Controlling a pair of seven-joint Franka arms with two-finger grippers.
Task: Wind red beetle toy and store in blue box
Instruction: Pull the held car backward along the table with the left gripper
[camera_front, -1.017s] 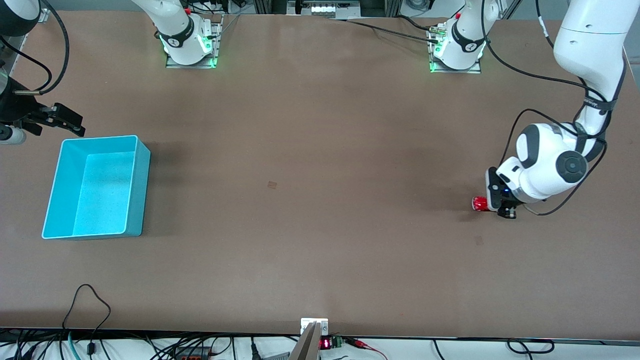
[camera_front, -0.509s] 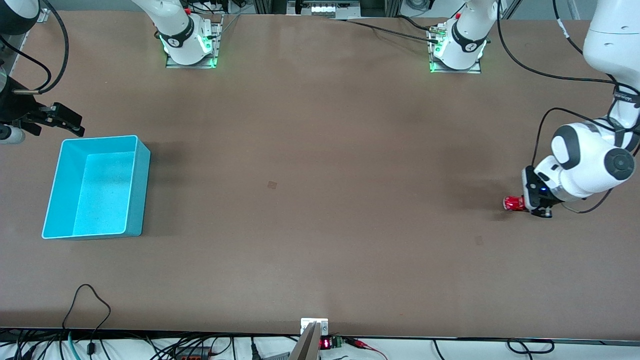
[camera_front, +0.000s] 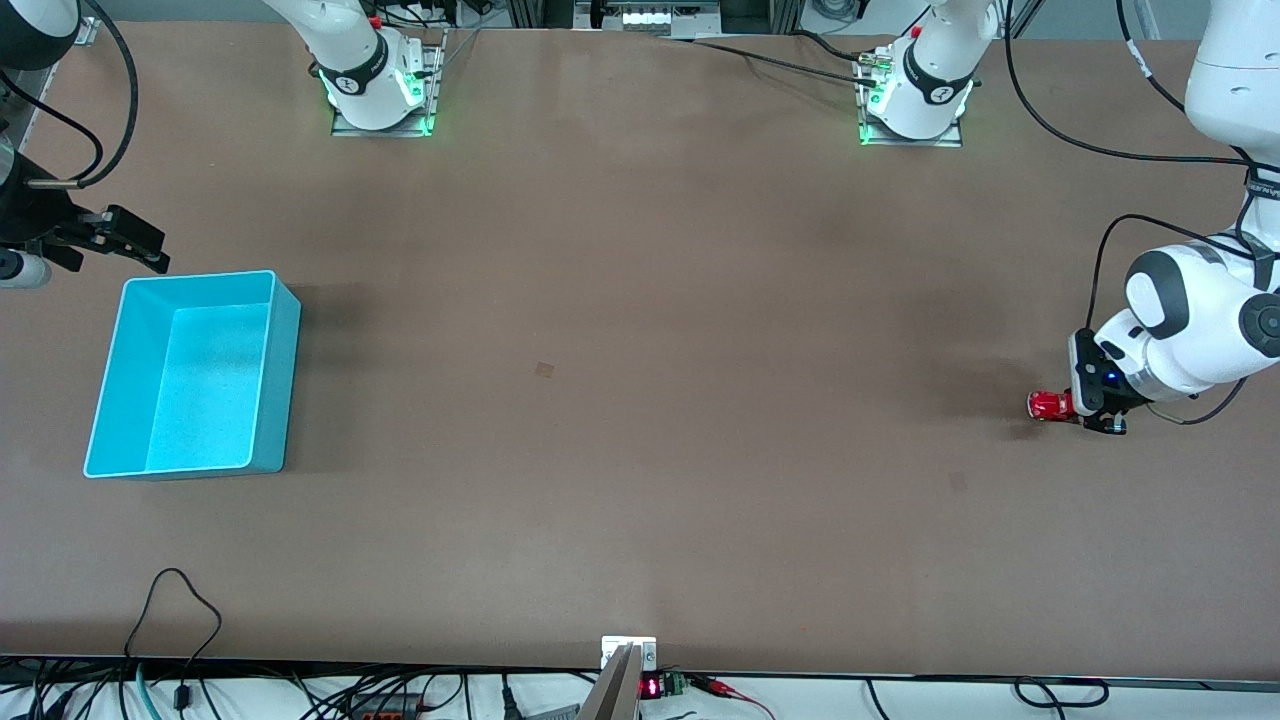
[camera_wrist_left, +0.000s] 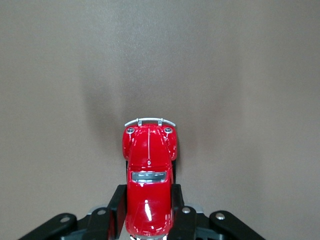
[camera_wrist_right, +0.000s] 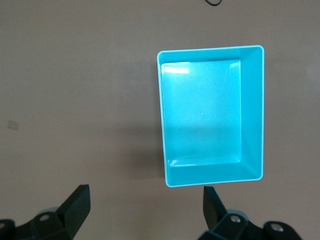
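Roughly mid-task, by the look of it. Had the red beetle toy (camera_front: 1047, 405) pinched at its rear between the fingers (camera_wrist_left: 116, 210) of the left gripper (camera_front: 1082, 410), low at the table (camera_front: 640, 400) toward the left arm's end. Looked in the left wrist view as if the wheels were on or just above the surface, but hard to say for sure with the car seen from above. Pointed its silver bumper away from the gripper, out over bare tabletop. Probably the pull-back part of the winding, judged from the low grip; impossible to tell from a single moment how much spring was already loaded.

Still left to do: finish the wind, then get the car across the whole table into the blue box (camera_front: 190, 375), which sat empty toward the right arm's end, well apart from the toy. Nothing stored yet.

Pose-wise: left arm reached out and folded down, wrist bent so the gripper pointed straight down at the table, jaws clamped on the car's sides. Right gripper (camera_front: 125, 235) parked up in the air beside the box, waiting, fingers (camera_wrist_right: 75, 205) spread wide apart and holding nothing, wrist camera looking straight down into the bin's flat bottom.
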